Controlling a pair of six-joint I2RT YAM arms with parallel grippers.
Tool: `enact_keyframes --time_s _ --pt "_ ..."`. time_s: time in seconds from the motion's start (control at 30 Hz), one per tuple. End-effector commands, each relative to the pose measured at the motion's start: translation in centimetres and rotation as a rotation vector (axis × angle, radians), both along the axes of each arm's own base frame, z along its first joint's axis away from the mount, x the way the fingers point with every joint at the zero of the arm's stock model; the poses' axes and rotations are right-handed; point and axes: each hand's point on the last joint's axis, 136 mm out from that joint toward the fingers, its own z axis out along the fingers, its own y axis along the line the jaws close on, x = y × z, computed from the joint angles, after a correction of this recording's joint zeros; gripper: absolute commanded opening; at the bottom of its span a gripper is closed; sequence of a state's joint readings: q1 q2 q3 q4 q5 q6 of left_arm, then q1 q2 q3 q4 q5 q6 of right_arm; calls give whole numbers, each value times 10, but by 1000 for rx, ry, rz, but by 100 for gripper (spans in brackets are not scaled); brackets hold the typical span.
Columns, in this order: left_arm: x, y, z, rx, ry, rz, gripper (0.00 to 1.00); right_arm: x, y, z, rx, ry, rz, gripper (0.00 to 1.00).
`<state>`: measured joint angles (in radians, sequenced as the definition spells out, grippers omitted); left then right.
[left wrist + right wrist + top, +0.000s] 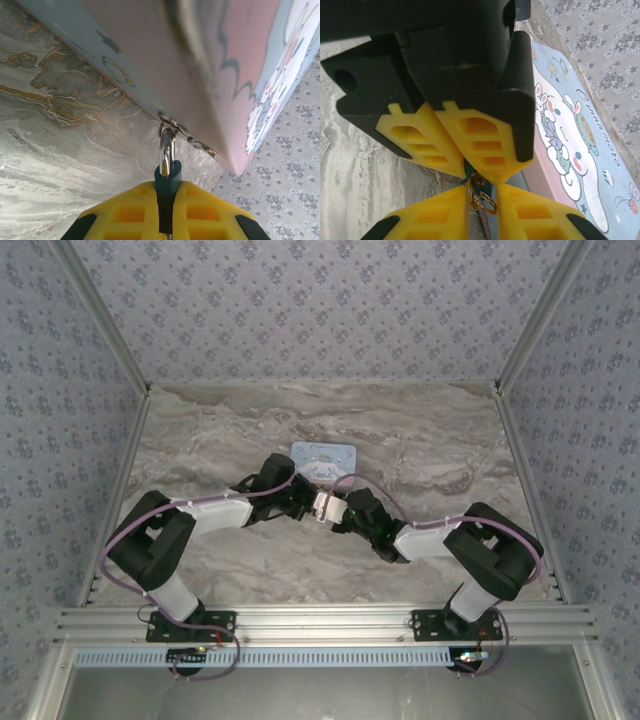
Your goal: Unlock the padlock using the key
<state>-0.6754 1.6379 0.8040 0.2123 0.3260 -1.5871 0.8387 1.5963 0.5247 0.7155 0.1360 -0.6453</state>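
Observation:
The small teal padlock (167, 181) is pinched in my left gripper (167, 187), which is shut on its body. Its silvery shackle (165, 145) passes through the metal hasp of the light-blue cartoon tin (200, 65). In the right wrist view the padlock's underside (470, 170) peeks out below the left gripper's yellow fingers (470, 137). A brass key ring (483, 199) hangs from it, with the key (483, 223) just below, partly hidden. My right gripper (482, 202) has its jaws a little apart round ring and key. Both grippers meet at mid-table (322, 508).
The tin (322, 457) lies flat on the marble table (450, 460) just beyond the two grippers. Patterned walls close in the left, right and far sides. The arm bases sit on a metal rail (320, 622) at the near edge.

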Motion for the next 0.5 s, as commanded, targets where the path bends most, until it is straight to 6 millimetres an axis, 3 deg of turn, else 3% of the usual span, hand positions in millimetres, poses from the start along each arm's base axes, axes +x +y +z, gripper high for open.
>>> enact_keyframes --time_s 0.0,0.3,0.47 --pt "5 -11 27 -62 -38 -9 0 9 7 14 52 -30 -28 18" --pt "5 -12 27 -70 -37 -7 0 13 5 19 114 5 -93 0" --pt "6 -11 27 -72 -37 -2 0 13 5 22 232 95 -167 0"
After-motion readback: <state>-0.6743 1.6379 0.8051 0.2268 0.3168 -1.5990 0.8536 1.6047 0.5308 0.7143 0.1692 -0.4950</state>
